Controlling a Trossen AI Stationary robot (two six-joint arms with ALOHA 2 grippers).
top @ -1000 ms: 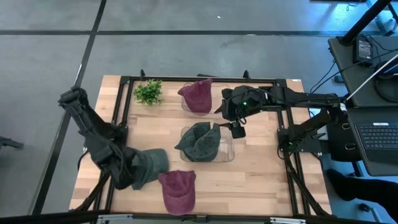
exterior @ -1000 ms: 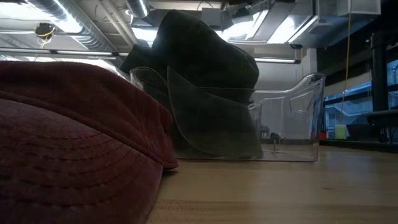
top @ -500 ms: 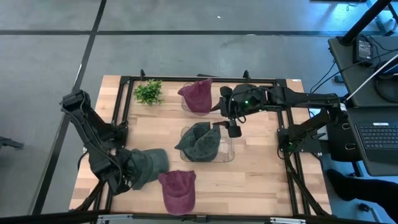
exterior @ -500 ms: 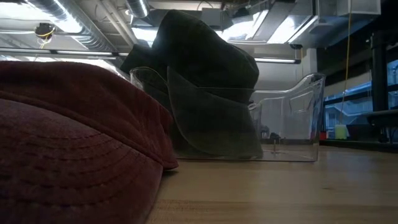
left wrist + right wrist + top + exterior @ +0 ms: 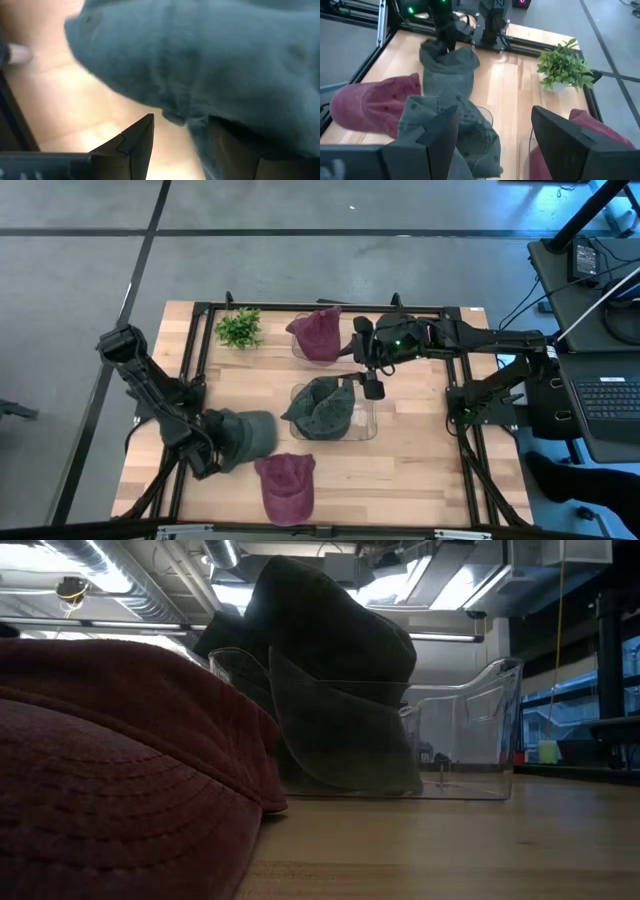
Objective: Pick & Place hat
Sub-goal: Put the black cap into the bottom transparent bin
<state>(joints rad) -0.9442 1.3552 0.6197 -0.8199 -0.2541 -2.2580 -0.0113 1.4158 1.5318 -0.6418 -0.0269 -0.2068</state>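
Note:
A grey-green hat (image 5: 243, 438) lies on the table near its left near corner and fills the left wrist view (image 5: 200, 60). My left gripper (image 5: 205, 456) is open at the hat's near-left edge. Another grey-green hat (image 5: 322, 408) sits in a clear bin (image 5: 368, 425) at mid-table; in the low view it (image 5: 330, 670) rises above the bin's wall. My right gripper (image 5: 372, 386) hangs open over that bin's right far corner, touching nothing. A maroon hat (image 5: 285, 485) lies crown-up at the near edge. My left gripper comes at the hat low, from the table's near-left side. A hanging fold of the hat's edge (image 5: 196, 127) reaches in between the open fingers. The cloth lies against one finger (image 5: 227, 150); bare table shows between the fold and the other finger (image 5: 137, 142). The hat rests on the table.
A second maroon hat (image 5: 317, 332) sits in a clear bin at the far edge, next to a small green plant (image 5: 239, 327). The black frame rail (image 5: 195, 340) runs along the table's sides. The maroon hat (image 5: 120, 770) at the near edge blocks much of the low view.
My left gripper drew back toward the near-left corner, then came in at the hat again. The hat has bunched up into a rounder shape and shifted a little toward the right and far side. My right gripper has drifted slightly toward the left.

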